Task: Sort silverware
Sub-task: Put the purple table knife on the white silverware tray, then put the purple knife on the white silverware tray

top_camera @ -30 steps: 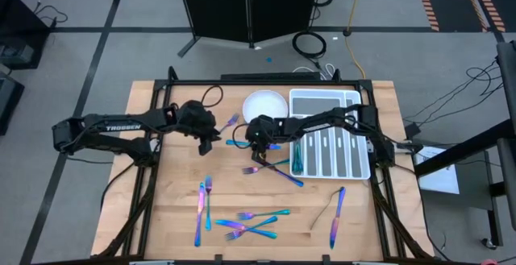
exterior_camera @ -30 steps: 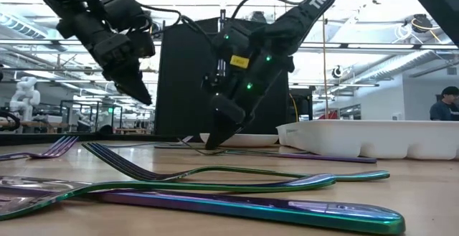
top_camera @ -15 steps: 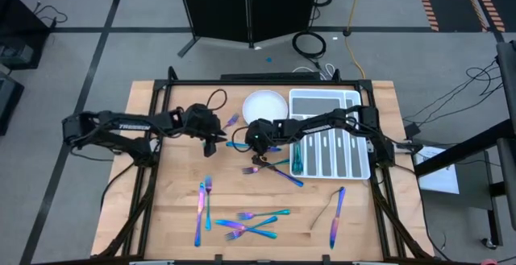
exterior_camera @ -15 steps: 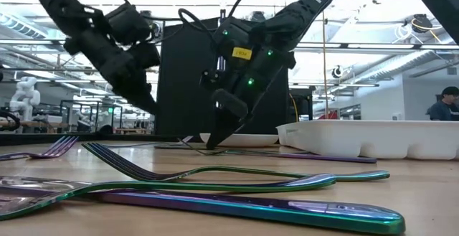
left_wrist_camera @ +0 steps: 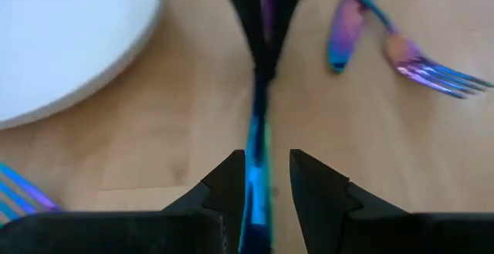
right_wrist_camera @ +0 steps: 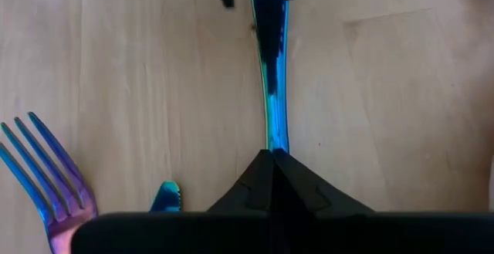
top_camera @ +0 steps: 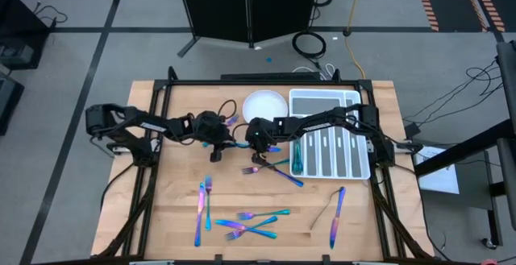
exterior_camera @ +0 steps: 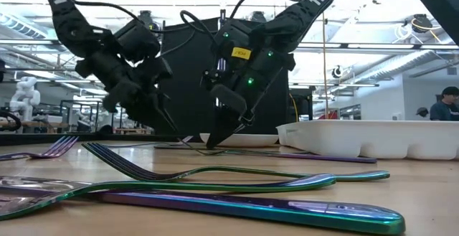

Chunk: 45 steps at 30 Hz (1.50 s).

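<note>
Count from the high view. Worktop [top_camera: 306,225]: 1. Round white plate [top_camera: 265,104]: 1. White compartmented tray [top_camera: 326,132]: 1, with several teal pieces [top_camera: 296,156] lying in it. Silverware [top_camera: 336,217] loose on the worktop: about 11. That is 1 fork [top_camera: 230,122] beside the plate, 1 blue piece [top_camera: 235,144] between the pincers, 3 crossed pieces near the tray, 2 side by side at the lower left, 3 overlapping at the lower middle, and 1 at the lower right. Overlaps make the clusters uncertain. Arms: 2. Pincers: 2, the left pincer [top_camera: 219,142] and the right pincer [top_camera: 253,146]. Low view: at least 1 person [exterior_camera: 446,105] in the background.
</note>
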Each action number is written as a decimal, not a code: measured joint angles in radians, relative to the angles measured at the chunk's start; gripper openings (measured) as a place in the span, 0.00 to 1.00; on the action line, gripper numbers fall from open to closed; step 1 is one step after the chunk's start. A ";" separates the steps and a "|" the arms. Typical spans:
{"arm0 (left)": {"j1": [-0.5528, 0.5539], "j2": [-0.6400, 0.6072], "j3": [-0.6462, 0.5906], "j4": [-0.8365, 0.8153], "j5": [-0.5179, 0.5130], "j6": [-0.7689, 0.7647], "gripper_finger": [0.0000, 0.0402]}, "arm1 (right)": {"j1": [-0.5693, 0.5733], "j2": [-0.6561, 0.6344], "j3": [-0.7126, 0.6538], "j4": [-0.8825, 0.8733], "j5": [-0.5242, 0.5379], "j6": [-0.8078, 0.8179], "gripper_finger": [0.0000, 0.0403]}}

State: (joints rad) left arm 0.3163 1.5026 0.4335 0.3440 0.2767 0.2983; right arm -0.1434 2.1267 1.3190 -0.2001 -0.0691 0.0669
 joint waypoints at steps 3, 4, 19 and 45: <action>-0.001 0.018 0.000 0.045 -0.044 -0.004 0.26 | 0.001 -0.016 -0.001 0.004 0.002 0.000 0.00; -0.001 0.018 0.000 0.057 -0.046 -0.004 0.26 | 0.001 -0.026 -0.003 0.002 0.007 0.000 0.00; 0.000 0.018 0.000 0.050 -0.046 -0.005 0.26 | -0.006 -0.118 -0.005 -0.014 -0.010 0.030 0.00; -0.004 -0.010 0.000 -0.011 -0.045 -0.110 0.22 | 0.047 -0.184 -0.020 -0.056 -0.026 0.210 0.00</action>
State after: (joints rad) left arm 0.3119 1.4930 0.4339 0.3327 0.2314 0.1886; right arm -0.0966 1.9429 1.2994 -0.2563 -0.0951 0.2771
